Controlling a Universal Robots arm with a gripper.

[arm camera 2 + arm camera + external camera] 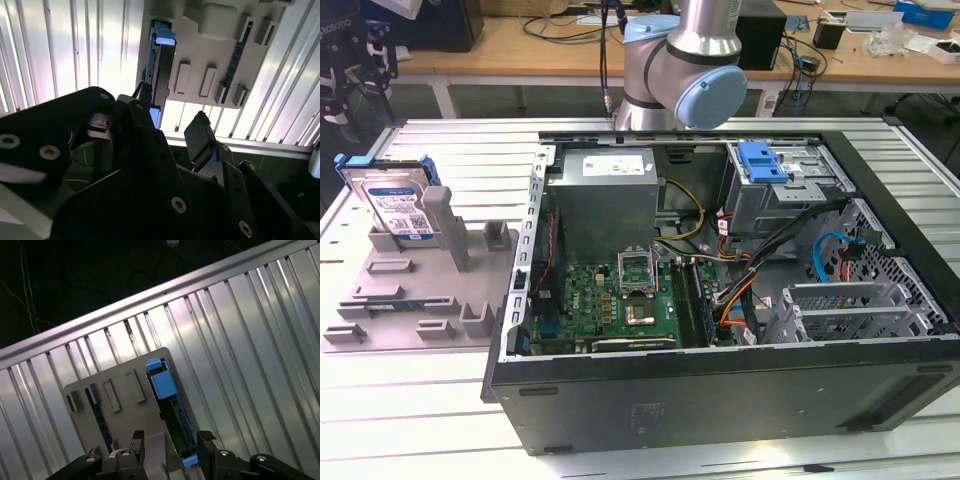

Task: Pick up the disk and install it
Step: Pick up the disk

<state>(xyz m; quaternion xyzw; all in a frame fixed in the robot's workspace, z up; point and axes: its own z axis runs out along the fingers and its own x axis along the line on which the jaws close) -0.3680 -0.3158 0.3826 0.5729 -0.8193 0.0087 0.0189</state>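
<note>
A: Disk status?

B: One disk (396,205) is seen, stood on edge and slightly tilted in a slot of the grey holder plate (410,300), leaned against a grey post. It is not yet picked up.

A: Where is that plate placed?

B: On the ribbed metal table (440,150), at the exterior view's left, just beside the one open computer case (720,390). The disk sits at the plate's corner away from the case.

A: Pincer?

B: One gripper (171,440) is seen in both wrist views. Its two fingers (206,442) are spread apart and nothing is held. The disk (176,415) is seen through the gap between them, blue frame tab facing the camera. No contact with the disk can be made out.

A: Case contents, counted?

B: One grey power supply box (605,190), one green mainboard (620,300), one blue bracket (765,160) at the drive cage. One arm (690,50) is seen behind the case.
</note>
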